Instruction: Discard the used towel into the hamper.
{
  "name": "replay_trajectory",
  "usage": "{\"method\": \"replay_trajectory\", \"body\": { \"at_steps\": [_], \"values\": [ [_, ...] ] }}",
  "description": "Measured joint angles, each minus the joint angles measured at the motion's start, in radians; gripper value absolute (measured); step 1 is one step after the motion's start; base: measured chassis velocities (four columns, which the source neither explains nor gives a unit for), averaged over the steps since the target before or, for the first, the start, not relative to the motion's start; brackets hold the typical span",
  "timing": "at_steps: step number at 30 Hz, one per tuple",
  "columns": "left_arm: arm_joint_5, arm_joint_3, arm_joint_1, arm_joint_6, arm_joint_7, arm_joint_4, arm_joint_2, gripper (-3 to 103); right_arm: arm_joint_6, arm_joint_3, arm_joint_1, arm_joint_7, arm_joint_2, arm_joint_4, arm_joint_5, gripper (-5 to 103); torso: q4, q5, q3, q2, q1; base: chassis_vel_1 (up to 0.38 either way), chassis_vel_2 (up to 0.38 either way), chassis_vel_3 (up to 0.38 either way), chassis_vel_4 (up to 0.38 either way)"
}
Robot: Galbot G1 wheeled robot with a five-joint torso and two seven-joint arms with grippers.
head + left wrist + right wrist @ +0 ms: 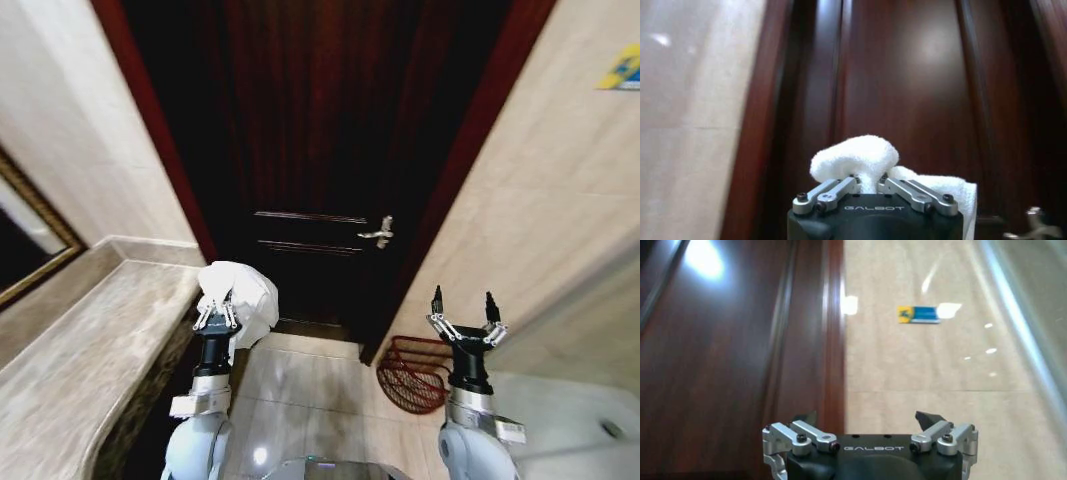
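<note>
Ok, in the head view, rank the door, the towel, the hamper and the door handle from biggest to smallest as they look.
1. Door.
2. Towel held in the left end effector, and hamper on the floor: these look alike, and the towel sits nearer the camera, so no ranking.
3. Door handle.

Glossy pale tiled floor (pixel 310 385) ahead, with the hamper (pixel 415 373) standing on it at about two o'clock, against the wall (pixel 520 220).
</note>
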Motion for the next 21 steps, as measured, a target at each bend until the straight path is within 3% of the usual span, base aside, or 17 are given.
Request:
{"method": "replay_trajectory", "body": {
  "at_steps": [21],
  "values": [
    [-0.017,0.003,0.001,-0.001,0.003,-0.007,0.004,6,-0.004,-0.008,0.007,-0.006,0.0,0.004,-0.008,100,0.0001,-0.0001,0.0,0.0,0.0,-0.122,-0.126,-0.122,-0.129]
  ]
}}
